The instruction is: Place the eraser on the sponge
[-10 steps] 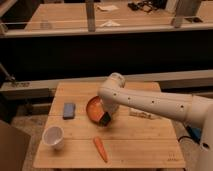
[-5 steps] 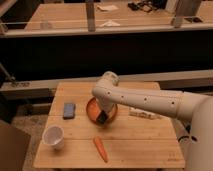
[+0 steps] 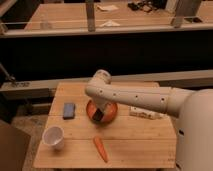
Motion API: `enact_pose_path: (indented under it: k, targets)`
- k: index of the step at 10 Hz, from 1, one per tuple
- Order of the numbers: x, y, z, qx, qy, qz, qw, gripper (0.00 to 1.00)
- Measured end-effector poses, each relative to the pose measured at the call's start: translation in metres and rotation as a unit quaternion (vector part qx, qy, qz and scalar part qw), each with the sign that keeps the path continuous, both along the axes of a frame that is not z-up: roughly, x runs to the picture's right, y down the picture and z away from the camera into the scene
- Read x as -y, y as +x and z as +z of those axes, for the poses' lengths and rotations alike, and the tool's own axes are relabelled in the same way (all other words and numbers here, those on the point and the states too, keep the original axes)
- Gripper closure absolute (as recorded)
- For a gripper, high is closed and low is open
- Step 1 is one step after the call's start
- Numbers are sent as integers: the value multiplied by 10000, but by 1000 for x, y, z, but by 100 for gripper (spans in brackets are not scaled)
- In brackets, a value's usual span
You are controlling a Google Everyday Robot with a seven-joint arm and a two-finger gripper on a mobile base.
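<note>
The eraser (image 3: 98, 115), a small black block, hangs just over the left part of the orange bowl (image 3: 111, 109). My gripper (image 3: 99, 111) reaches down from the white arm and is shut on it. The sponge (image 3: 69, 110), a flat blue-grey pad, lies on the wooden table to the left of the bowl, a short way from the gripper and apart from it. The arm covers the back of the bowl.
A white cup (image 3: 53, 137) stands near the table's front left corner. An orange carrot (image 3: 101, 148) lies in front of the bowl. A white patterned box (image 3: 145, 114) sits right of the bowl, partly under the arm. The wooden table (image 3: 145, 142) ends at a dark drop on the left.
The arm has swung left across the bowl, carrying the black eraser with it toward the sponge's side. Nothing else on the table moved.
</note>
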State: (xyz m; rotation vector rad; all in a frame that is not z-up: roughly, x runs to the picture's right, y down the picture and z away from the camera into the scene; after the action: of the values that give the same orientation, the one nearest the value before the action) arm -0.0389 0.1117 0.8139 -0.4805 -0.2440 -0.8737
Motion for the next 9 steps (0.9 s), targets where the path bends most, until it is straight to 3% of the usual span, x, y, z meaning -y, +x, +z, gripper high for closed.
enact_pose_path:
  k: [9]
  targets:
    - [2,-44,22,156,170,-422,9988,96]
